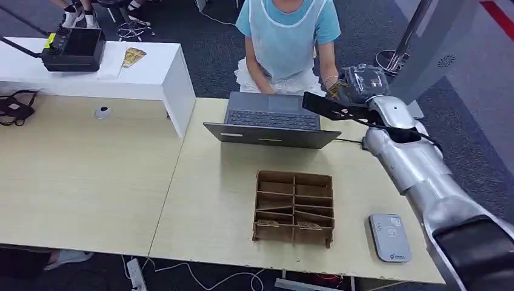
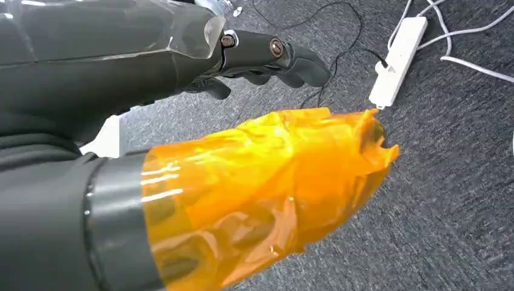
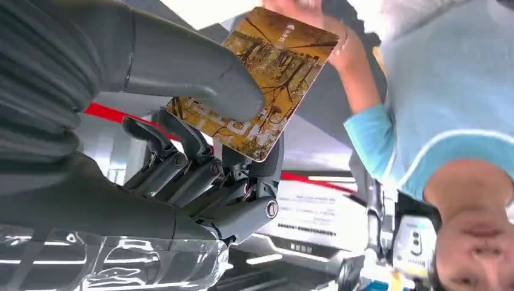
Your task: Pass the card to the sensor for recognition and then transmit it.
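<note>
1. The right hand [image 3: 200, 151] holds the card [image 3: 257, 79]. The thumb presses it on one side and the darker fingers [image 3: 182, 163] on the other.
2. The right arm reaches far across the table [image 1: 91, 182], past the laptop [image 1: 271, 119], to the person [image 1: 288, 36] sitting there.
3. The person's hand [image 3: 315, 30] is up at the far edge of the card and seems to touch it.
4. The card reader [image 1: 390, 237] lies flat near the robot's edge of the table, well apart from the card.
5. So the scan looks done and the handover is on. I think the robot only has to let go once the person has the card.
6. The left hand [image 2: 267, 57] hangs over the floor. Its fingers curl a little and hold nothing.
7. The brown box [image 1: 294, 208] with slots sits in the middle of the table.
</note>
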